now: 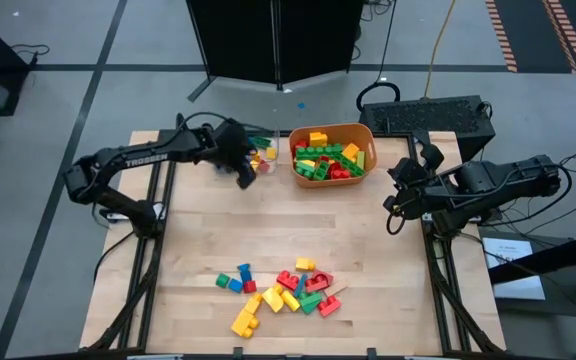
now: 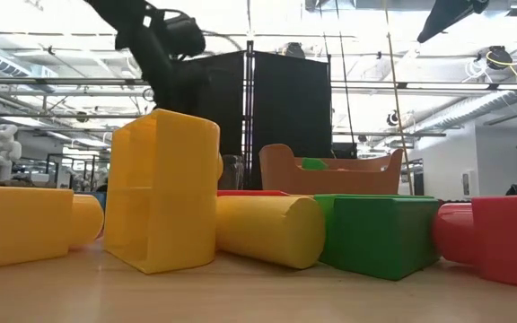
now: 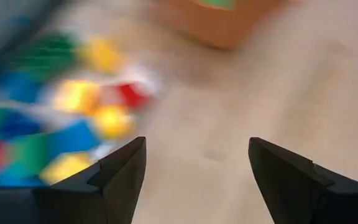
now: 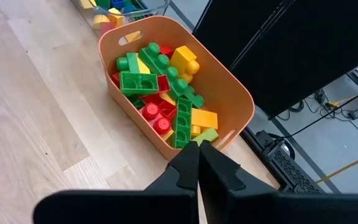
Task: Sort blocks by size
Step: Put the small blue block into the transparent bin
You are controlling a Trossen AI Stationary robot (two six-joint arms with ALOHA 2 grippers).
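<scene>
A loose pile of red, yellow, green and blue blocks (image 1: 283, 290) lies on the wooden table near its front edge, and fills the low view (image 2: 164, 188). More blocks (image 4: 160, 87) fill the orange tub (image 1: 368, 135) at the far side. Others (image 3: 73, 118) lie in the clear tray (image 1: 268, 140) left of the tub. My left gripper (image 1: 245, 175) hovers open just in front of the tray, with nothing between its fingers (image 3: 197, 168). My right gripper (image 1: 400, 197) hangs shut and empty (image 4: 199, 163) right of the tub.
Bare wood lies between the far containers and the near pile. A dark stand (image 1: 273, 40) rises behind the table. A black box (image 1: 433, 115) sits at the far right corner. White papers (image 1: 513, 265) lie off the table's right edge.
</scene>
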